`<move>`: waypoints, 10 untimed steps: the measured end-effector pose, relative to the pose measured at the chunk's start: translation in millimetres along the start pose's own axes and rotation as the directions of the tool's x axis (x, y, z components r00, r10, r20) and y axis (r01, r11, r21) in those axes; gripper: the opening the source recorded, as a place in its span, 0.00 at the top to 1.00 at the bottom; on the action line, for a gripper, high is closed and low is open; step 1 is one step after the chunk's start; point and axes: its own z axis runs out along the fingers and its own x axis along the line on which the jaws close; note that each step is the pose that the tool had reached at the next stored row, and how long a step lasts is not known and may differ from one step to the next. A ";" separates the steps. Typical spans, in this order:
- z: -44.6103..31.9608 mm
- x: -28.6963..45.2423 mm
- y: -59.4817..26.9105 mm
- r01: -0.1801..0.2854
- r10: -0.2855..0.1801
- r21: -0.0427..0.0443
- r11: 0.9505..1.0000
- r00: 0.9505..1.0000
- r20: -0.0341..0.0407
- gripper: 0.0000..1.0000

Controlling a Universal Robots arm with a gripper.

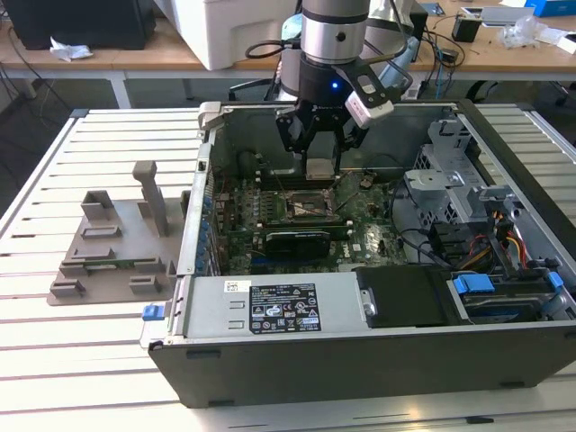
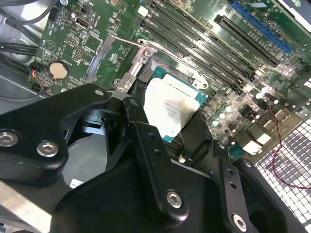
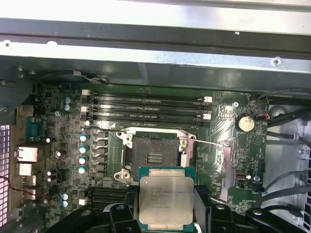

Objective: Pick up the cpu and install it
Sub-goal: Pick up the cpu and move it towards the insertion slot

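Observation:
My gripper point(image 1: 320, 167) hangs inside the open computer case, shut on the cpu point(image 1: 320, 168), a small square chip with a silvery top and teal rim. In the first wrist view the cpu point(image 3: 166, 197) sits between the black fingers point(image 3: 121, 213), held above the motherboard and just short of the dark open socket point(image 3: 154, 154). In the second wrist view the cpu point(image 2: 170, 108) is held flat over the socket's metal frame point(image 2: 141, 60), apart from it. The socket point(image 1: 306, 207) lies below the gripper in the exterior view.
The computer case point(image 1: 378, 360) lies open on a slatted white table point(image 1: 90, 360). A grey plastic tray with upright posts point(image 1: 117, 243) stands at the exterior view's left. Memory slots point(image 3: 146, 109), a coin battery point(image 3: 244, 123), cables point(image 1: 504, 243) and a drive cage point(image 1: 450, 162) surround the socket.

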 end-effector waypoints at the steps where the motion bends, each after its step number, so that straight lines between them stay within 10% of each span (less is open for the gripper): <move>1: 0.0 0.0 0.0 0.000 0.000 0.000 1.000 1.000 0.000 0.46; 10: 0.0 0.1 0.0 0.000 0.000 0.000 1.000 1.000 0.000 0.46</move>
